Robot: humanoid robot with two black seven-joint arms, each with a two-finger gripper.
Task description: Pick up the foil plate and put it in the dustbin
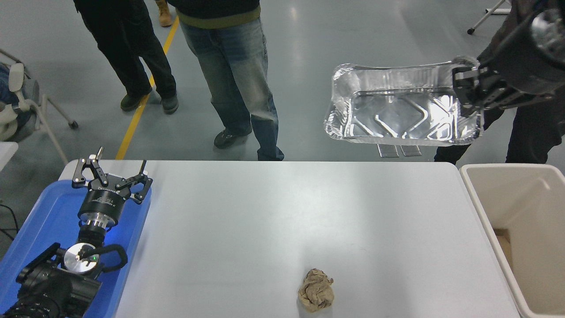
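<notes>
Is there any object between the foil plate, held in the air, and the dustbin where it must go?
Nothing visible does. The right end effector holds the foil plate by its right rim, high beyond the table's far edge. The dustbin stands open at the table's right end, with only air between them.

Shiny silver foil plate (399, 115), zigzag-embossed base; beige dustbin (525, 207); blue tray (39, 216); brown paper ball (315, 296).

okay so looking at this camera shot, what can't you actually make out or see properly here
All in the head view:
- The dustbin: cut off by the right and bottom edges, so part of its inside is out of sight.
- The right gripper: its arm runs off the right edge; the jaws hide the foil plate rim they clamp.
- The people: cropped at the top edge.
- The blue tray: partly covered by the parked left gripper.
</notes>
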